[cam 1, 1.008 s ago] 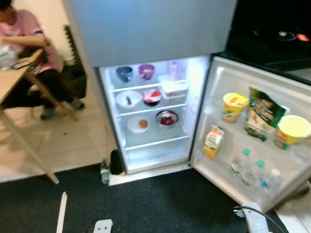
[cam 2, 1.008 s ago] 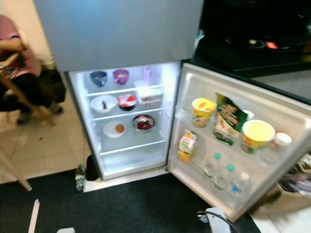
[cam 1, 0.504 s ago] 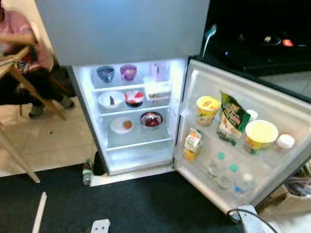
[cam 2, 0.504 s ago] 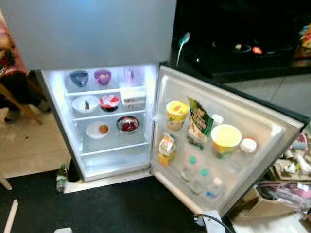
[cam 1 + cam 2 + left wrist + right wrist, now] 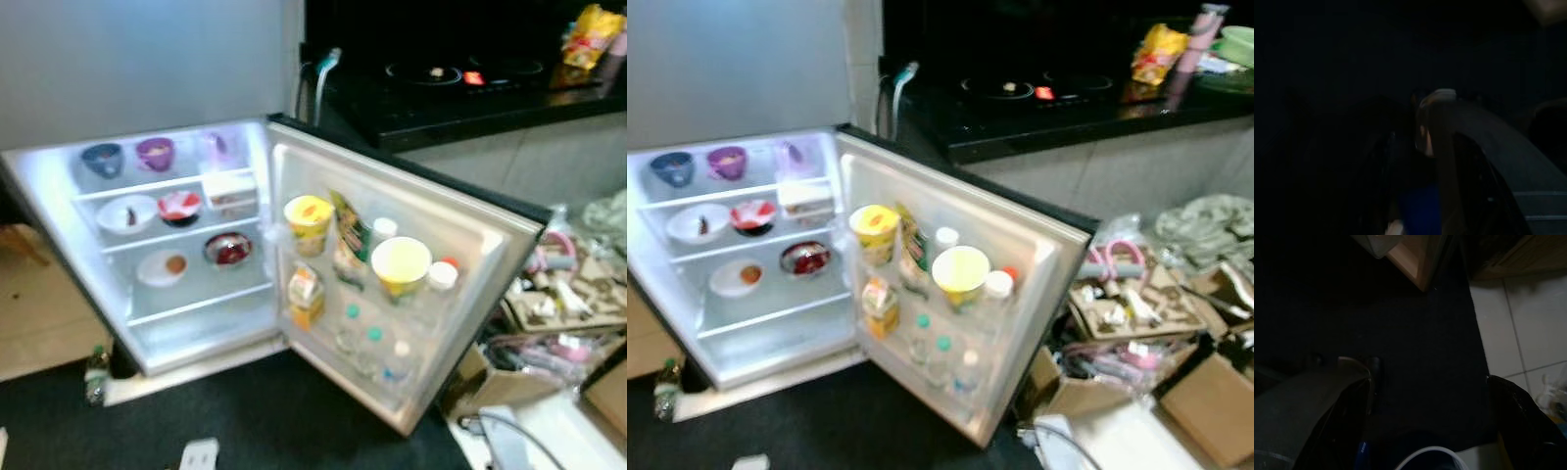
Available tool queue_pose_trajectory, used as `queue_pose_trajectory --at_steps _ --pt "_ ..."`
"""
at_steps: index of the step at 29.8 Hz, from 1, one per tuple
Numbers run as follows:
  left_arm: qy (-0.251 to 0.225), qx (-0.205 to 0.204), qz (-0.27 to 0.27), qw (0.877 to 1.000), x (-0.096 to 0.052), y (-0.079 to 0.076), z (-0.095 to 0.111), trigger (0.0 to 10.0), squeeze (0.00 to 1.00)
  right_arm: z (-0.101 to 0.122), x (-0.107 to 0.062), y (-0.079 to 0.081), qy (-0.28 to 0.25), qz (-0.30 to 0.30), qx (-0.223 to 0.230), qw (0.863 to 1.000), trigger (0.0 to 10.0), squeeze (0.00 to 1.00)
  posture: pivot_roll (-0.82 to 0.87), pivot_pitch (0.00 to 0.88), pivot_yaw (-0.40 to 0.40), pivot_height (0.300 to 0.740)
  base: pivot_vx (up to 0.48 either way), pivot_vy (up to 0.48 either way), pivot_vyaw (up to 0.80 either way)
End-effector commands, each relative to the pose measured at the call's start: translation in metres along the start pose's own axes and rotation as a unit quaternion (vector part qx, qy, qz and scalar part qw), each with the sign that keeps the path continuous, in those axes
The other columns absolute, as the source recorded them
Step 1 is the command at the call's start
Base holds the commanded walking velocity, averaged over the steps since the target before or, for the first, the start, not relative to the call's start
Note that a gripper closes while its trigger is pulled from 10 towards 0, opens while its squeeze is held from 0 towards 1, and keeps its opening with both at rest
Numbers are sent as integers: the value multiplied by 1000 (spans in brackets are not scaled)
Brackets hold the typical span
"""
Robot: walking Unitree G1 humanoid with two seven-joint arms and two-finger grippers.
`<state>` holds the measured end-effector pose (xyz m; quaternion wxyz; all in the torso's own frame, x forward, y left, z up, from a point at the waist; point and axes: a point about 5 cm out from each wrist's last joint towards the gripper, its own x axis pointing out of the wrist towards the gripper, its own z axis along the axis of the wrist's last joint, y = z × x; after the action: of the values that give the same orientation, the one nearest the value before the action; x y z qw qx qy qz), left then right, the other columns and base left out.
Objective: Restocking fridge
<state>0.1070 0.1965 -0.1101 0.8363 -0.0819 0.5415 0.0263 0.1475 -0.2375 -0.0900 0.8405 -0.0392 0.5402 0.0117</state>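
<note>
In the left eye view, the open fridge is seen at centre left, its door swung wide and already stocked; a search for goods is judged to be in hand. In the right eye view, a yellow packet lies on the dark surface at upper right, a possible next pick-up requiring an approach. In the wrist views, the right tool is released, but it cannot be told whether the left tool is released or clenched.

Your two head views look down from a standing distance at the open white fridge, and both take in its shelves, its open door and the black cooktop behind it. Your wrist views point down, close to the dark floor mat before the fridge.
</note>
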Motion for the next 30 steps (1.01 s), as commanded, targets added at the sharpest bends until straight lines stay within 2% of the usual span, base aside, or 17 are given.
queue_pose_trajectory --at_steps 1,5,7,8,9,11,14,15,16,18,20,24,25,26,27,30 --pt "25 -5 4 1000 -2 0 -13 10000 0 10 1 2 -26 -5 14 1000 10000 0 -50 0 4 740 0 0 0" --pt "25 -4 3 1000 -2 0 -13 10000 0 17 1 -2 -39 -19 19 999 10000 0 -51 0 5 740 0 0 0" --pt "25 -5 0 1000 -1 0 -12 10000 0 36 -2 -16 -72 -51 39 995 10000 0 -51 0 5 740 0 0 0" --pt "26 -2 -2 1000 -1 -1 -13 10000 0 57 -6 -28 -105 -79 53 990 10000 0 -51 0 5 740 0 0 0" --pt "26 -2 -2 1000 -1 -1 -13 10000 0 57 -6 -28 -105 -79 53 990 10000 0 -51 0 5 740 0 0 0" --pt "31 8 -8 999 -1 -1 -13 10000 0 73 -10 -38 -127 -101 56 985 10000 0 -51 0 4 740 0 -472 0" --pt "30 5 -2 1000 -2 0 -14 10000 0 102 -20 -57 -170 -137 61 974 10000 0 -51 0 4 740 0 -472 0" --pt "30 5 -2 1000 -2 0 -14 10000 0 102 -20 -57 -170 -137 61 974 10000 0 -51 0 4 740 0 -472 0" --pt "31 1 -1 1000 -2 -1 -14 10000 0 115 -26 -65 -188 -156 60 968 10000 0 -51 0 3 740 0 -296 0" --pt "31 1 -1 1000 -2 -1 -14 10000 0 115 -26 -65 -188 -156 60 968 10000 0 -51 0 3 740 0 -296 0" --pt "29 0 1 1000 0 -4 -13 10000 0 131 -33 -75 -212 -187 55 958 10000 0 -47 0 -5 740 0 0 0" --pt "28 -2 -1 1000 0 -6 -12 10000 0 141 -38 -79 -230 -198 71 950 10000 0 -47 0 -5 740 0 0 0" --pt "28 -2 -1 1000 0 -6 -12 10000 0 143 -38 -78 -233 -198 73 949 9216 0 -47 0 -5 740 0 0 0" --pt "28 -2 -1 1000 0 -6 -12 10000 0 145 -39 -78 -235 -198 75 949 9216 0 -47 0 -5 740 0 0 0" --pt "29 -2 -3 1000 0 -6 -12 10000 0 148 -40 -78 -241 -196 82 947 0 0 -47 0 -5 740 0 0 0" --pt "30 -4 -3 1000 0 -4 -13 10000 0 158 -43 -78 -269 -187 124 937 0 0 -47 0 -7 740 0 0 0"
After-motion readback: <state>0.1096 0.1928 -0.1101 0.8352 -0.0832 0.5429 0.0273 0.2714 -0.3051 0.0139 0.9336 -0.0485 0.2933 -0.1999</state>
